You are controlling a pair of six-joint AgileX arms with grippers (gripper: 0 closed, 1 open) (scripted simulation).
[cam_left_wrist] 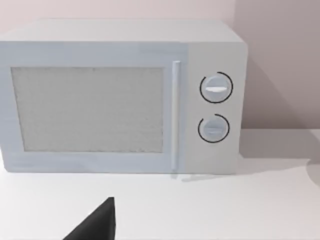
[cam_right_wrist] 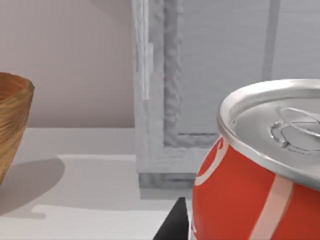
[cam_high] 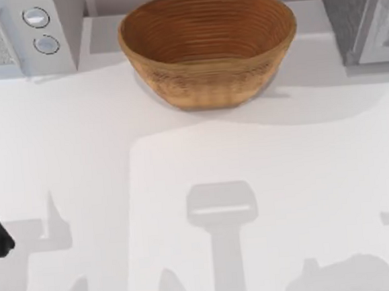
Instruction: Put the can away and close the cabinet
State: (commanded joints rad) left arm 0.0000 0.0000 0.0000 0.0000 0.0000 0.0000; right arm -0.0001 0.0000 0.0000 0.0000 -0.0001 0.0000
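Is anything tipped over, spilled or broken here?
Nothing looks spilled or broken. The basket sits upright at the back of the table, the microwave door is shut, and the can looks whole, close to the right wrist camera, near the grey cabinet.

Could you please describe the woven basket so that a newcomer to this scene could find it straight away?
Look along the back of the white table, between the microwave at the left and the grey cabinet at the right. The basket stands there in the middle: a wide, open oval bowl of brown ribbed weave, the one warm-coloured, rounded thing between two pale boxy units.
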